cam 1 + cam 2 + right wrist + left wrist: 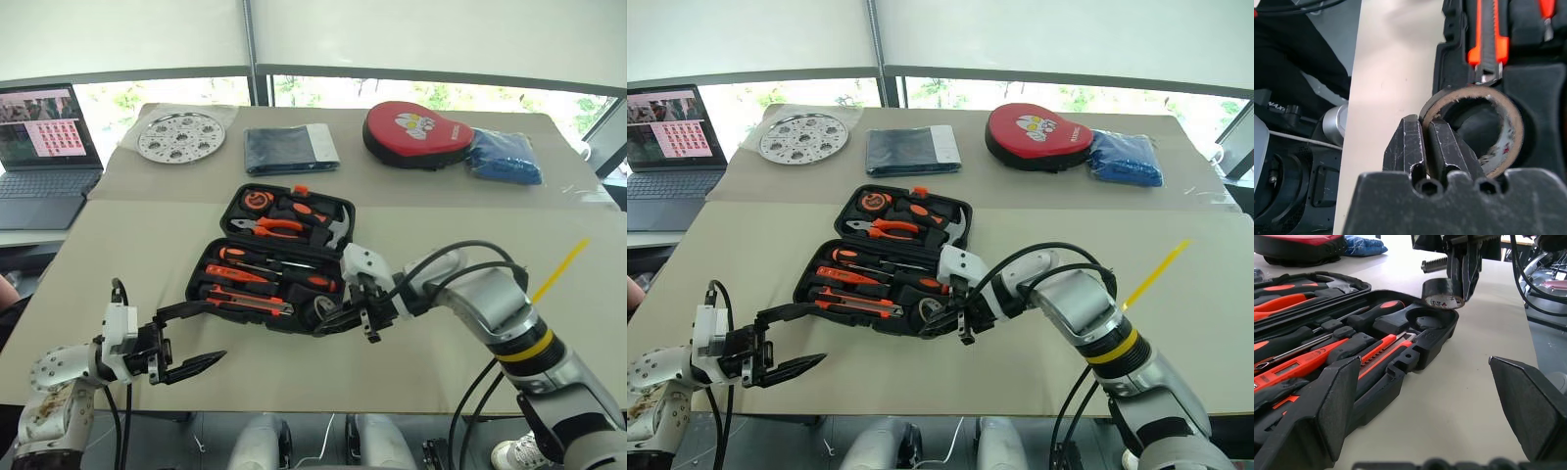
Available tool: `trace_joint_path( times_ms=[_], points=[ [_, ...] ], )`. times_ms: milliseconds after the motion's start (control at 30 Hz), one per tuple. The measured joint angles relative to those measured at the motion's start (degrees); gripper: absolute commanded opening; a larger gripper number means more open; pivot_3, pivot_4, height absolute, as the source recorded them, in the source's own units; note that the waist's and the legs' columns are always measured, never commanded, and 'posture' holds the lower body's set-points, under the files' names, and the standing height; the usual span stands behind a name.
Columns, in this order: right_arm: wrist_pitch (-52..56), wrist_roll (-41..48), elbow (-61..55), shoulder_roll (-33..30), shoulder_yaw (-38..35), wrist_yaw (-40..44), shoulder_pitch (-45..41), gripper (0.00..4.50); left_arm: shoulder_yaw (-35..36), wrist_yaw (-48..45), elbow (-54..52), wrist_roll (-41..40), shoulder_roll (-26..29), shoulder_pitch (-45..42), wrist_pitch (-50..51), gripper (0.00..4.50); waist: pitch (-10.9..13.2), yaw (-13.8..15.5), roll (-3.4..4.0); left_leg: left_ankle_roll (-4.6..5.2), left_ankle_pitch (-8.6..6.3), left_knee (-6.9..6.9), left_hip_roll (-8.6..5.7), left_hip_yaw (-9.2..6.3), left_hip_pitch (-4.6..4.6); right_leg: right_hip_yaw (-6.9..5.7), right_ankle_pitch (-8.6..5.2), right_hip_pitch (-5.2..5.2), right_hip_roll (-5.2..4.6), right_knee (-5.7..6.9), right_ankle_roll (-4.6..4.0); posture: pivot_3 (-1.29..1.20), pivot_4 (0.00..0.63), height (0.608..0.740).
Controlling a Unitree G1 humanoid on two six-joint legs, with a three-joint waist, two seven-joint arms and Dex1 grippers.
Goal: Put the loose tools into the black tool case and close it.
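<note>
- We found the black tool case (279,257) lying open on the table (470,372), its lid half toward the far edge and its tray half toward the robot.
- The right gripper (1463,276) was pinched on the wall of the small dark tape roll (1442,293), one finger inside the ring and one outside, a hold that suits a hollow roll.
- The roll hung just above the round recess at the near right corner of the tray; we judged it was held there to be lowered into that recess.
- The screwdrivers (257,262) and the utility knife (257,304) lay seated in the tray's long recesses, so the roll appeared to be the last loose item.
- The left gripper (186,343) stood with its fingers spread wide and empty, just beside the near left corner of the case, touching nothing; we judged it was kept clear of the right arm's work and ready for the lid.
- The case was not yet closed.
</note>
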Motion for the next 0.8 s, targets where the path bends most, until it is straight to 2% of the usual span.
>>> trace_joint_path(
  times_ms=[167,467,767,800],
  points=[
    [-1.46,-2.01,1.61,0.09,2.24,-0.38,-1.65,0.06,-0.17,1.57,-2.34,0.01,-0.04,0.55,0.30,4.50,-0.01,-0.18,-0.02,0.00,0.00,0.02,0.03,0.01,0.15,0.01,0.00,0.13,0.06,0.07,0.00,0.00,0.150,0.740],
    [-1.30,-2.51,5.82,4.33,4.31,-0.72,-4.85,0.06,-1.44,5.29,-7.00,0.00,-0.04,0.46,3.02,4.50,-0.01,-0.36,-0.02,-0.08,0.05,0.06,0.08,0.03,0.13,0.03,-0.01,0.01,0.13,0.32,-0.01,0.00,0.150,0.740],
    [1.12,-7.08,5.91,1.18,10.84,-0.74,-8.59,0.06,-1.53,7.29,-9.79,-0.08,0.16,0.60,5.40,4.50,-0.02,0.03,-0.04,-0.07,0.05,0.12,0.06,0.00,0.12,0.02,-0.02,0.06,0.11,0.29,-0.02,0.00,0.150,0.740],
    [1.76,-7.11,5.92,1.18,11.22,-0.69,-9.11,0.42,-1.53,7.69,-10.28,-0.08,0.21,0.56,5.68,4.50,-0.02,0.07,-0.04,-0.06,0.04,0.12,0.05,0.00,0.12,0.02,-0.02,0.06,0.10,0.29,-0.02,0.00,0.150,0.740]
  ],
)
